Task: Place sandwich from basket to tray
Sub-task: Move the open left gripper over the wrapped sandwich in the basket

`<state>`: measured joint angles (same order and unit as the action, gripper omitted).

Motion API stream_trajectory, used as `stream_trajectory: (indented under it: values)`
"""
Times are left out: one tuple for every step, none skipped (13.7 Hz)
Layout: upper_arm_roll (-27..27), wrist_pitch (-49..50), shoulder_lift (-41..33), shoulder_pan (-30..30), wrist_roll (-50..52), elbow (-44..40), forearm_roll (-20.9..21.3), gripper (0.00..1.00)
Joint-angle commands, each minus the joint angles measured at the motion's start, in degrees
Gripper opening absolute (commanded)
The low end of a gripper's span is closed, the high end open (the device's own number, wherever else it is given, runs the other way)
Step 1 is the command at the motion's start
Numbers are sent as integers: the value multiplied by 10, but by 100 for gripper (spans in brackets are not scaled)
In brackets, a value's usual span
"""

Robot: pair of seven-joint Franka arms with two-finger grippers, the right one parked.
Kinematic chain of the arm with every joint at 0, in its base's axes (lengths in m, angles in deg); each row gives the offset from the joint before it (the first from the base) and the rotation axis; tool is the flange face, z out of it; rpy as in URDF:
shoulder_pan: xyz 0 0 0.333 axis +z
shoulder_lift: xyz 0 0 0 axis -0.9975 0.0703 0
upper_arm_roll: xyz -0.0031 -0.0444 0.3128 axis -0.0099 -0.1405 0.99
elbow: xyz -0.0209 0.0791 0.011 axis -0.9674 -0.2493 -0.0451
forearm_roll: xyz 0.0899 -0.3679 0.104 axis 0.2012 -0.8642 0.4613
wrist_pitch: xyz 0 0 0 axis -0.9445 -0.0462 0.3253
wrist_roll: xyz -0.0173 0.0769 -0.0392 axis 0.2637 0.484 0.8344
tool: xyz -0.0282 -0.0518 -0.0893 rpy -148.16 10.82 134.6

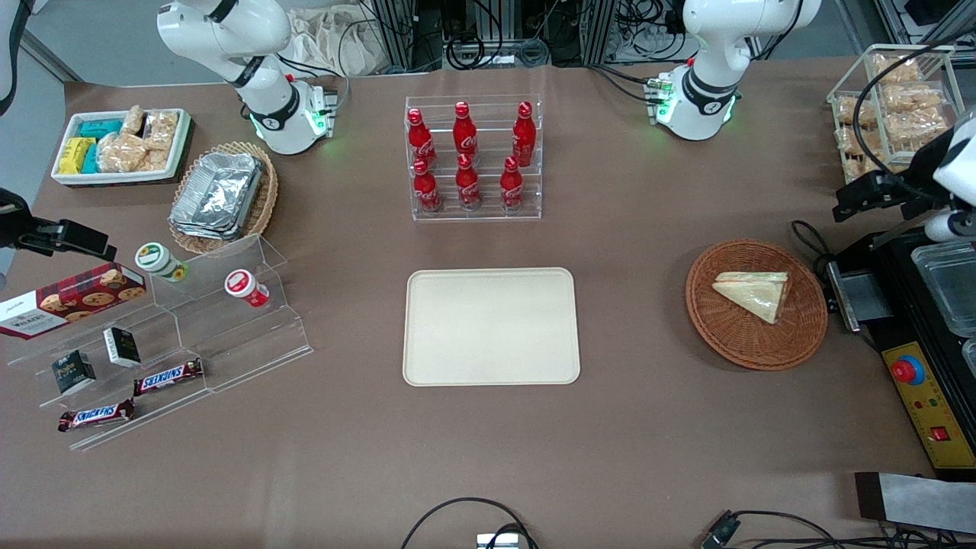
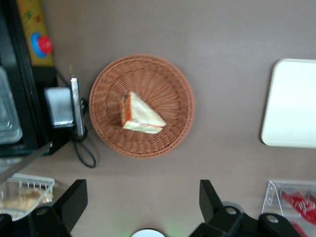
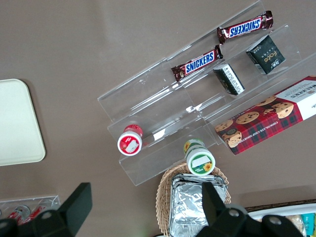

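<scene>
The sandwich (image 1: 755, 292) (image 2: 140, 114), a wrapped triangular wedge with orange filling at one edge, lies in the round reddish-brown basket (image 1: 732, 347) (image 2: 168, 74). The cream tray (image 1: 490, 326) (image 2: 291, 103) sits bare at the table's middle, well apart from the basket. My left gripper (image 1: 854, 200) (image 2: 140, 197) hangs high over the table, beside the basket at the working arm's end and a little farther from the front camera. It is open, its black fingers (image 2: 74, 197) spread wide with only tabletop between them.
A black machine with a red button (image 1: 907, 370) and a cable (image 1: 808, 236) stand close beside the basket. A wire rack of snack bags (image 1: 892, 107) is farther back. A clear rack of red bottles (image 1: 473, 160) stands farther from the front camera than the tray.
</scene>
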<state>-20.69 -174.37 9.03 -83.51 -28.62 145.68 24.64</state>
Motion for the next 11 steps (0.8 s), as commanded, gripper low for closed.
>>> stream_trajectory:
  values:
    - [1, -14, 14, -2, 49, 22, 11, 100]
    - [2, -24, 14, -2, 79, 34, 10, 100]
    - [6, -44, 14, -2, 119, 48, 8, 100]
    - [12, -63, 14, -2, 150, 67, 5, 100]
    - [12, -82, 14, -2, 168, 84, 1, 100]
    - [17, -105, 12, -2, 190, 105, 0, 100]
    - [23, -132, 10, -2, 220, 127, 0, 100]
    - [26, -160, 7, -2, 239, 154, 0, 100]
    - [27, -188, 0, -2, 242, 183, 0, 100]
    - [32, -223, -7, -2, 249, 219, 0, 100]
    - [36, -257, -15, -2, 267, 251, -1, 100]
